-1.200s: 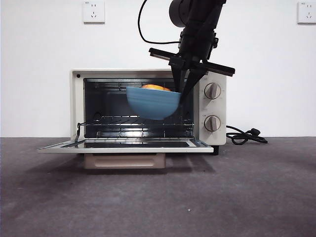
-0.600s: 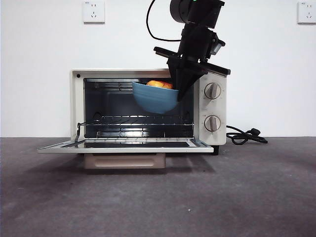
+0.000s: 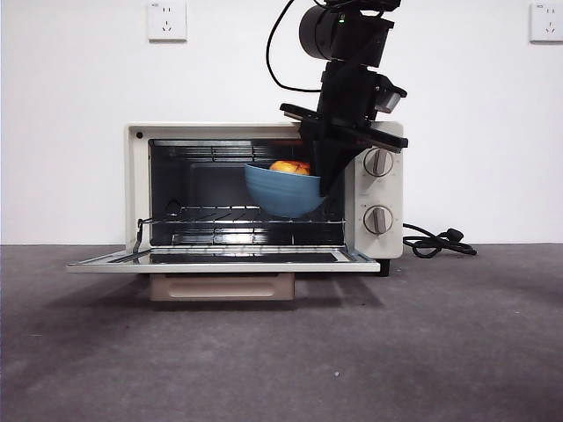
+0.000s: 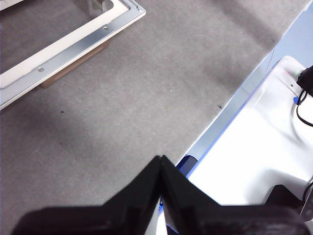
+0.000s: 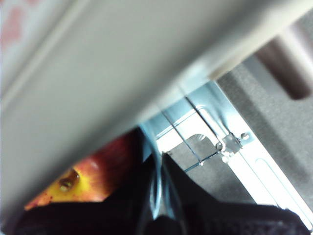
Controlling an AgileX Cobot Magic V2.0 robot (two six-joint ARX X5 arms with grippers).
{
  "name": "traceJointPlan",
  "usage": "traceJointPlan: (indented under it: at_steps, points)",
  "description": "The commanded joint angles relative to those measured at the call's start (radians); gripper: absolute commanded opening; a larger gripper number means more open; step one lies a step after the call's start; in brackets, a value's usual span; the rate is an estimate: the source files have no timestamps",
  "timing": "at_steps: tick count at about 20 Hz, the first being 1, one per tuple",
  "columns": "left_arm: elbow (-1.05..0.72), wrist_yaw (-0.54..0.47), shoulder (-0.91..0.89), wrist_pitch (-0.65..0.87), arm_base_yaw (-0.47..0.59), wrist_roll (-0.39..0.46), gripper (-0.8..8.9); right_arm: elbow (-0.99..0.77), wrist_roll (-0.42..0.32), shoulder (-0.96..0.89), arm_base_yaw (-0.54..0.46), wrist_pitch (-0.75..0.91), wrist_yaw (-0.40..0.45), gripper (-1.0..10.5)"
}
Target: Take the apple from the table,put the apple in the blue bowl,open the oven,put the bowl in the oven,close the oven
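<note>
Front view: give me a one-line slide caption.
Right gripper carries the tilted blue bowl, apple inside, into the oven above its lowered door.

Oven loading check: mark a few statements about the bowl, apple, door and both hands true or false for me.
1. The oven door is shut. False: it lies folded down, open.
2. The apple sits inside the blue bowl. True.
3. The right hand grips the bowl's rim. True.
4. The bowl rests flat on the table. False: it is held tilted at the oven's opening, above the wire rack.
5. The left hand holds the apple. False: it is shut on nothing, over the table.
</note>
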Motion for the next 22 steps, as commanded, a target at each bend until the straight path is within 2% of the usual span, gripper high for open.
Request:
traceJointPlan:
  at_steps: [1, 6, 8, 9, 22]
  points:
    - [-0.002, 0.0, -0.005, -0.005, 0.002, -0.006, -0.06, 0.008, 0.011, 0.013, 0.001, 0.01, 0.002, 0.1]
    - [-0.002, 0.001, -0.005, -0.005, 0.002, -0.007, -0.06, 0.009, 0.002, 0.013, 0.001, 0.011, -0.01, 0.2]
    - [-0.002, 0.0, -0.005, -0.014, 0.002, -0.007, -0.05, 0.01, 0.002, 0.013, 0.001, 0.011, -0.013, 1.8]
    - [-0.002, 0.0, -0.005, -0.022, 0.002, -0.006, -0.05, 0.01, 0.0, 0.013, 0.003, 0.013, -0.014, 1.9]
    - [-0.002, 0.0, -0.006, -0.026, 0.002, -0.006, -0.05, 0.094, -0.096, 0.011, 0.035, 0.004, 0.013, 1.9]
